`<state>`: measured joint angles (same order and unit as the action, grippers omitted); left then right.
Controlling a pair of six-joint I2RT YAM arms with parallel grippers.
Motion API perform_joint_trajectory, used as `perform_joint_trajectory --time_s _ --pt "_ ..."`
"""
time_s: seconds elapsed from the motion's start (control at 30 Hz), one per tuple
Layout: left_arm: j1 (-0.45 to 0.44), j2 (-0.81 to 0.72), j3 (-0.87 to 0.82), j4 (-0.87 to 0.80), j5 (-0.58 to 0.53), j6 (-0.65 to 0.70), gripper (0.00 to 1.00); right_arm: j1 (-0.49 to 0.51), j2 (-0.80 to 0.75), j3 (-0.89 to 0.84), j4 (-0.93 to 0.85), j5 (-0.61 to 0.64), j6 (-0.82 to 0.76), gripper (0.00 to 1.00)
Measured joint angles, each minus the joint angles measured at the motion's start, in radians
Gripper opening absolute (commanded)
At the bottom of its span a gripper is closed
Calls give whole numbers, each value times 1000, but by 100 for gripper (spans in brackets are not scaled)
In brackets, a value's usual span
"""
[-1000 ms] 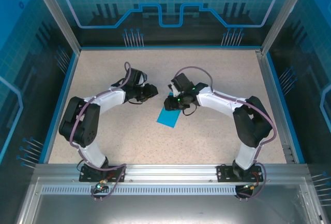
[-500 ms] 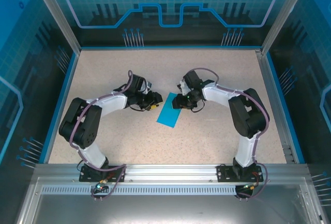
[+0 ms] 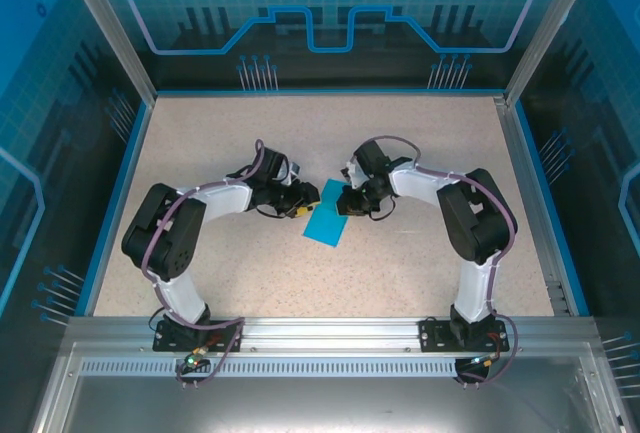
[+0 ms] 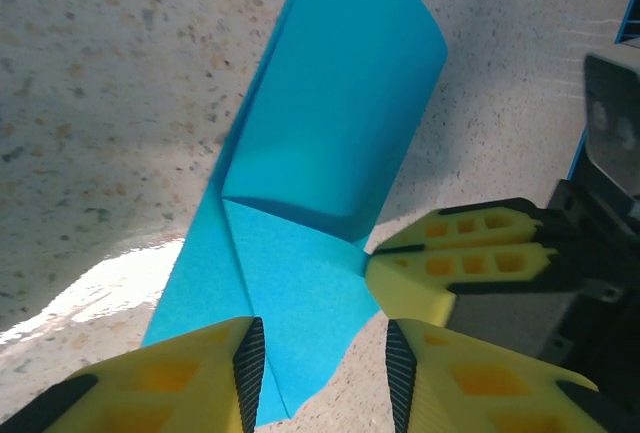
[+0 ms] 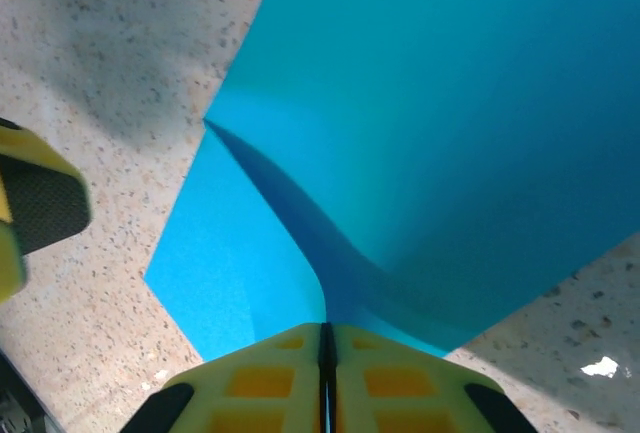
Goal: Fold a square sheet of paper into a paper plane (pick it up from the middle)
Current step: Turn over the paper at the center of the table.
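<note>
1. The sheet of paper (image 3: 326,221) lies near the middle of the table (image 3: 400,283), between the 2 grippers. 1 part rests flat, while another part rises off it and curls over in a soft bend, not a sharp crease (image 4: 330,153).
2. The right gripper (image 5: 325,338) is clamped fully closed on the rim of the raised part. In the right wrist view the paper runs straight out of its pressed-together fingertips.
3. The left gripper (image 4: 325,353) stands partly open and holds nothing. The near corner of the flat part lies in the gap between its 2 fingers, and the right gripper's tips (image 4: 400,263) sit just beside it.
4. The step in hand looks like laying the raised flap over the flat layer. To do it well, the right gripper should carry the edge low and across rather than upward, so the bend rolls into place.
5. The left gripper would help most by pressing the flat layer to the table, so the sheet cannot slide.
6. The paper is thin. A hard pull may drag or tear it, so the right gripper should let go only once the edges line up.
</note>
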<state>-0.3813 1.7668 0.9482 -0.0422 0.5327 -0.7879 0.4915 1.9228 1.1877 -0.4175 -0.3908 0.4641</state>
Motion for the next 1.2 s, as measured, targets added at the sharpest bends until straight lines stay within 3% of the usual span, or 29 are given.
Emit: perform_joint_trajectory --time_s 0.63,1.03,1.2 --pt "-61 98 3 48 49 54 37 -16 0 -29 26 17 26 8" --pt "-71 138 67 48 51 88 16 -17 0 -31 26 20 29 11" --pt "-73 138 80 41 48 109 8 -26 -21 -37 27 23 39 24"
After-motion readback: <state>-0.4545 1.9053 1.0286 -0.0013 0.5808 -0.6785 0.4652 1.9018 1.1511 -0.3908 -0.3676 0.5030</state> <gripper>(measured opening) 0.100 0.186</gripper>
